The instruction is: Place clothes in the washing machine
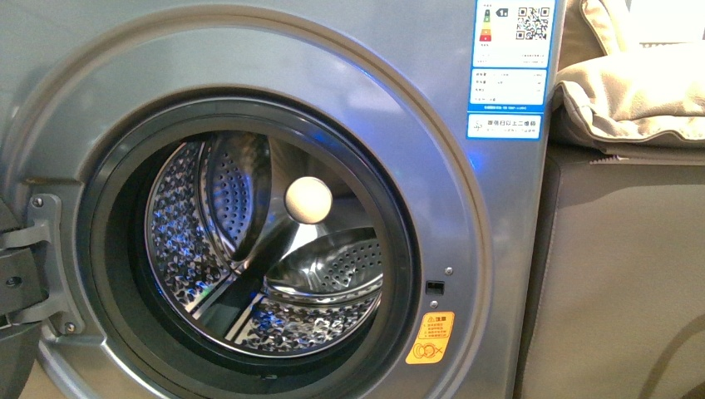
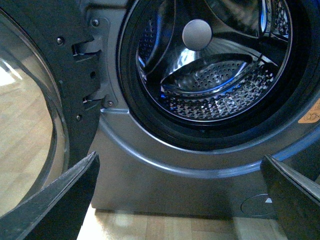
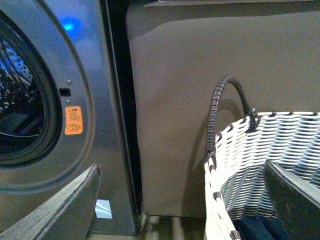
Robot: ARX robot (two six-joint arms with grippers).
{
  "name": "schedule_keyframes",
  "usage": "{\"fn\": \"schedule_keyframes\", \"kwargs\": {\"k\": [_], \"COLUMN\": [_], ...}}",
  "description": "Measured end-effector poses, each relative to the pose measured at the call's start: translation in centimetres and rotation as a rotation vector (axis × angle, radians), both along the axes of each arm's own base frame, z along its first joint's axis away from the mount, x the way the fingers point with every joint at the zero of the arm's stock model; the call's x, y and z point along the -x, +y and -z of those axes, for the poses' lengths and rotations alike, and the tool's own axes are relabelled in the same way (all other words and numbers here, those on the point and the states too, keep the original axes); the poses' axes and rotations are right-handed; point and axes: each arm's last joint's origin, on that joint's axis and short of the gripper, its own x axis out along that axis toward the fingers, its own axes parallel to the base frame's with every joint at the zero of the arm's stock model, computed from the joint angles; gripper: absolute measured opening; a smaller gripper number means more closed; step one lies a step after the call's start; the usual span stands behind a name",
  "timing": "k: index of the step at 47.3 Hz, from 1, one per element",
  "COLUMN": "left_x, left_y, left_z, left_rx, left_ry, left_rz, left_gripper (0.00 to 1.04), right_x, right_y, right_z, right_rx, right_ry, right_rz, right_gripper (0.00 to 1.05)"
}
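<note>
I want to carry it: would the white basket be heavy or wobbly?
Probably light: the white basket has thin woven walls. Its looped handle looks bendy, so it may swing. The dark blue cloth inside likely adds little weight.

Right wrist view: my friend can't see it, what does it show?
A white woven basket with a dark handle stands in front of a grey-brown cabinet, with dark blue clothes showing inside. The silver washing machine with its orange sticker is beside the cabinet, and the open right gripper frames everything.
</note>
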Motion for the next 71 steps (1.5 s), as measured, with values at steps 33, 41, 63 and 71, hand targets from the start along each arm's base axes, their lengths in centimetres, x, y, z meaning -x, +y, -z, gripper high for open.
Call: {"fn": "schedule_keyframes", "kwargs": {"k": [33, 41, 63, 71], "left_x": [0.0, 0.0, 0.0, 0.0], "left_y": [0.0, 0.0, 0.0, 0.0], "left_z": [0.0, 0.0, 0.0, 0.0], "left_rx": [0.0, 0.0, 0.0, 0.0], "left_ry": [0.0, 0.0, 0.0, 0.0], "left_rz": [0.0, 0.0, 0.0, 0.0], "left_gripper": [0.98, 0.98, 0.98, 0.98], "right_x": [0.0, 0.0, 0.0, 0.0], "right_y": [0.0, 0.0, -3.1, -5.0], "right_z": [0.0, 0.0, -3.7, -4.9], "right_rx": [0.0, 0.0, -0.063, -0.057], "right_ry": [0.0, 0.0, -0.301, -0.327], "right_rz": [0.0, 0.0, -0.194, -0.154], "right_gripper": [0.97, 0.97, 0.97, 0.97]}}
